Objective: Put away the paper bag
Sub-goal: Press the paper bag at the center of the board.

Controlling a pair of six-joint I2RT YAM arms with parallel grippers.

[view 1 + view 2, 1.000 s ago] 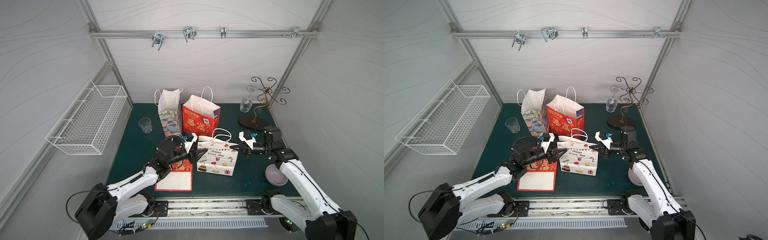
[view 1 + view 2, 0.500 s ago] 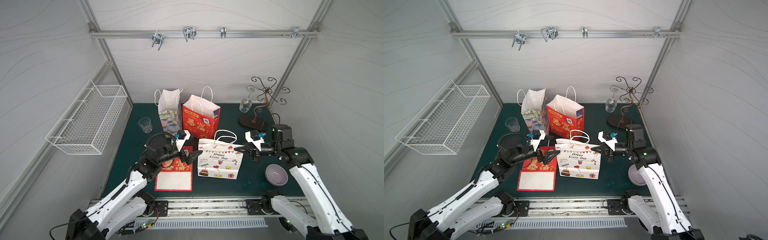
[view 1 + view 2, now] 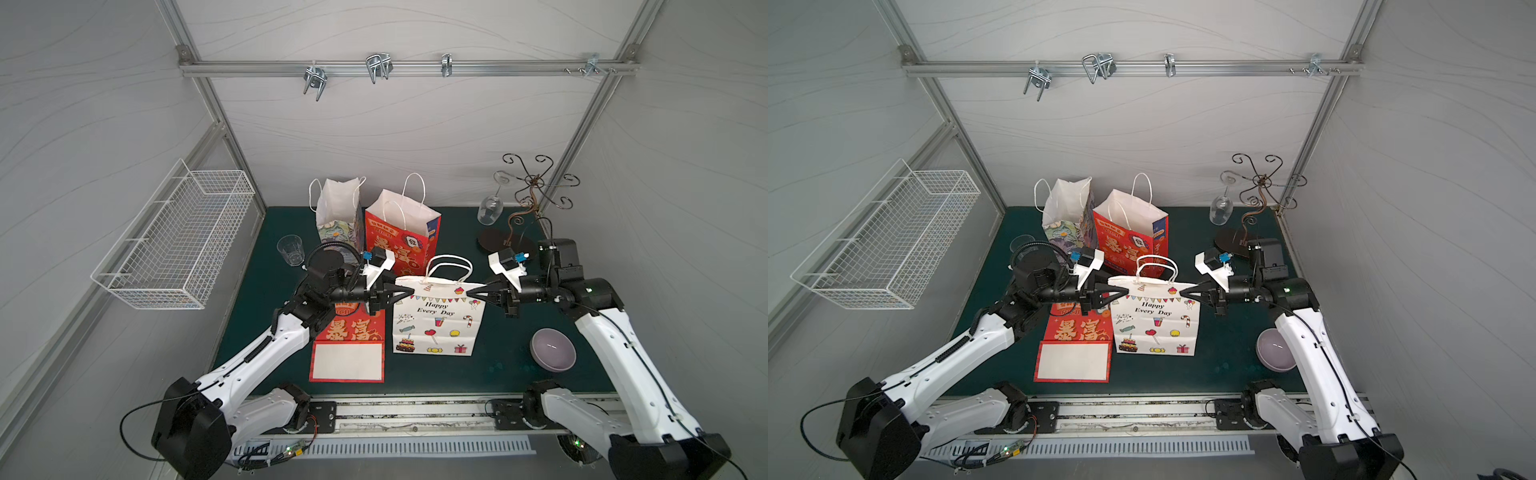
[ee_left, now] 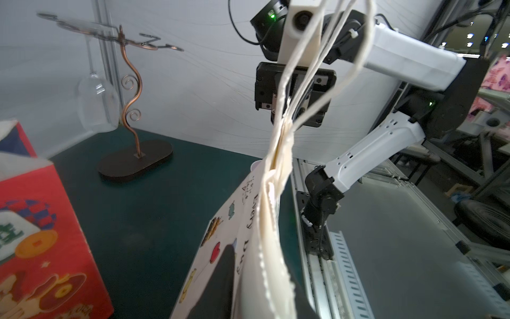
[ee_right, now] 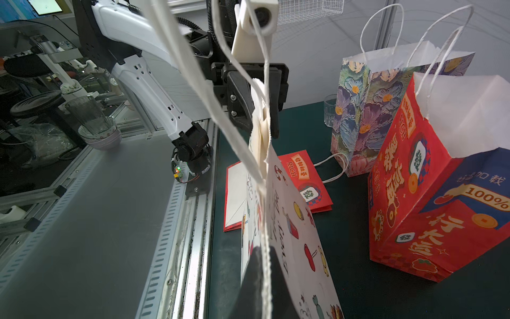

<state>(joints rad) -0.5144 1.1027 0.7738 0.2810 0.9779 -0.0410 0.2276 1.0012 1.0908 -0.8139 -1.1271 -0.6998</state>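
The white paper bag (image 3: 436,324) (image 3: 1156,322), printed "Happy Every Day", hangs flattened between my two arms in both top views. My left gripper (image 3: 409,291) (image 3: 1125,291) is closing on its top left corner. My right gripper (image 3: 469,294) (image 3: 1182,292) is shut on its top right corner. The bag's handles (image 3: 451,266) stand up above the top edge. In the left wrist view the bag's pinched rim (image 4: 271,210) runs out from my left gripper (image 4: 262,279). In the right wrist view the rim (image 5: 266,176) runs out from my right gripper (image 5: 266,256).
A red bag (image 3: 401,239) and a floral bag (image 3: 338,216) stand open behind. A flat red bag (image 3: 349,345) lies front left. A glass cup (image 3: 291,249), a purple bowl (image 3: 552,348), a stand (image 3: 528,195) with a wine glass (image 3: 490,208), a wire basket (image 3: 174,237) and rail hooks (image 3: 376,68) surround them.
My left gripper opened and drew back from the bag, then came in again and is closing on its top left corner. The right arm pulled right, and the bag now hangs flat.
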